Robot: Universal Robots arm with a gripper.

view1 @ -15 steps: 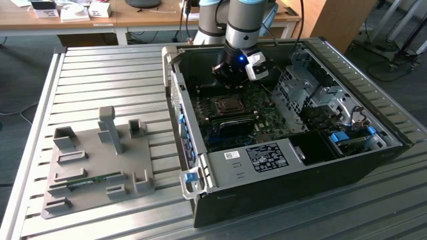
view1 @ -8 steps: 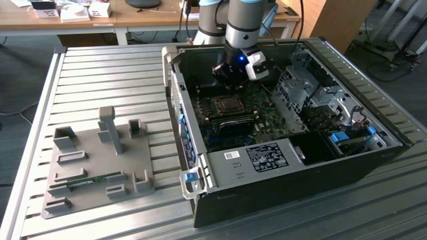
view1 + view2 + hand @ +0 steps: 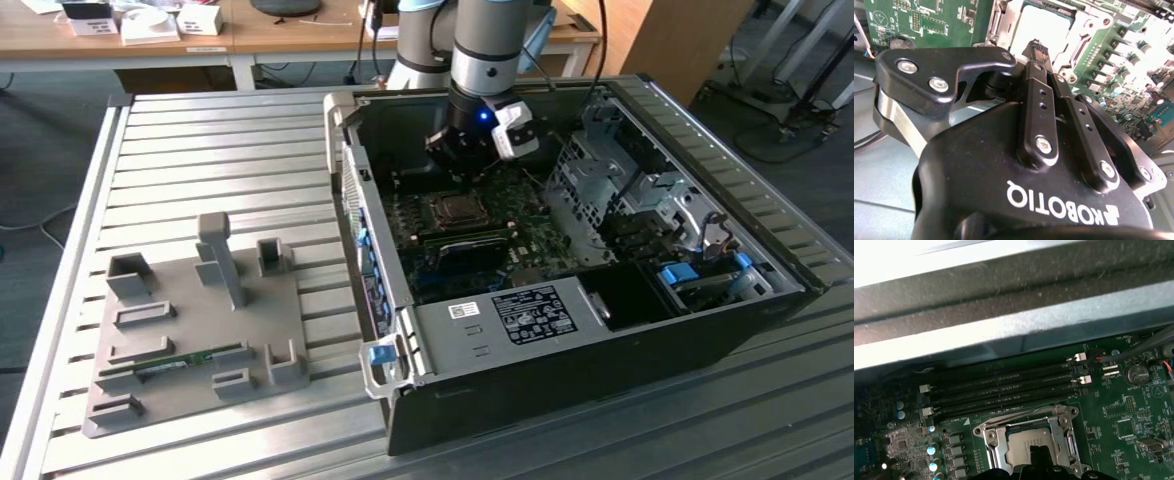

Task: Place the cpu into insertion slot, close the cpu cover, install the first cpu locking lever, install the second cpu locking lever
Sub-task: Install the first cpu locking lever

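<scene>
A: You've got the gripper [image 3: 1040, 47] above the insertion slot [image 3: 1026, 440], fingers together, nothing held. The cpu [image 3: 1029, 442] sits in it, cpu cover [image 3: 991, 437] down.

B: Risk: tips slip off lever, scrape board.

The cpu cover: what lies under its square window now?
Through the window of the cpu cover, the grey metal top of the cpu shows, seated in the insertion slot. The gripper covers the cpu's near edge; the socket contacts beneath are hidden.

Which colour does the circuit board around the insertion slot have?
Green. The circuit board around the insertion slot shows it best in the first wrist view.
</scene>
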